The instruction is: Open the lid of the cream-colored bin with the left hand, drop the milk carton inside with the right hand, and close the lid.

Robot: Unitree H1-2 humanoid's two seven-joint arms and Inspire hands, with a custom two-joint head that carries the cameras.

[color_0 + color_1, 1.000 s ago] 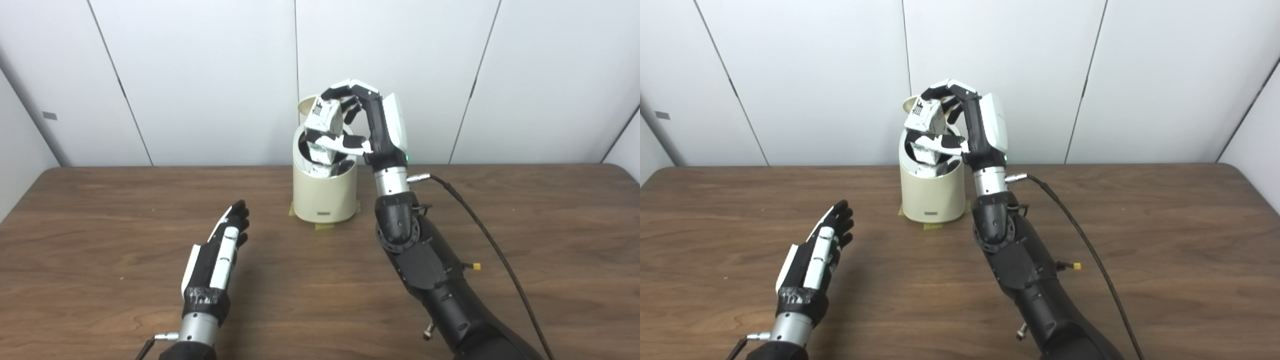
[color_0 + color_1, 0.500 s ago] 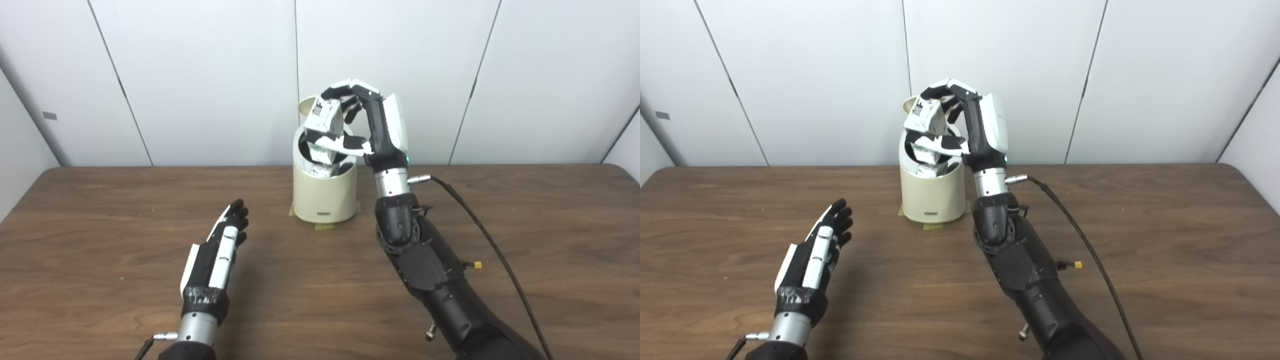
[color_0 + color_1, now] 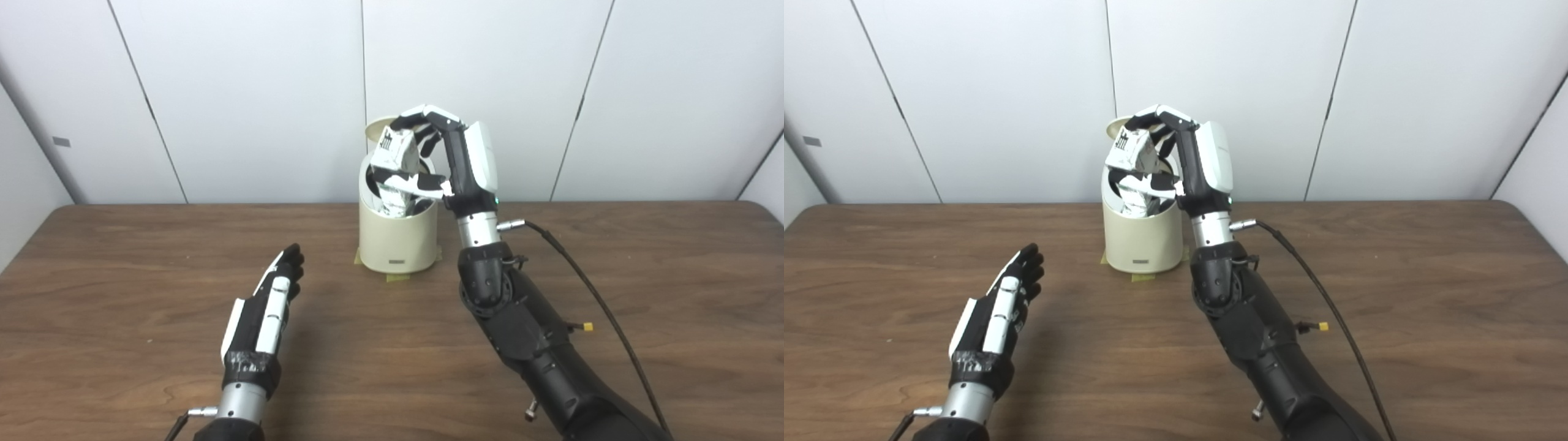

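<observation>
The cream-colored bin (image 3: pixel 397 242) stands near the far edge of the wooden table (image 3: pixel 122 257), on bits of yellowish tape (image 3: pixel 397 277). Its lid (image 3: pixel 375 130) is swung up behind the opening, mostly hidden by what is in front of it. The right hand (image 3: pixel 450 162) grips the milk carton (image 3: pixel 395 168) from above, fingers curled over its top and thumb across its black-and-white side. The carton is tilted, its lower end already past the rim and down inside the bin, its upper half above the opening. Whether the bottom of the carton touches anything inside cannot be seen; the interior looks dark around it. The left hand (image 3: pixel 269 306) lies low over the table, well apart from the bin, holding nothing, with fingers stretched forward and loosely spread. A black cable (image 3: pixel 588 288) trails from the right wrist across the table.
</observation>
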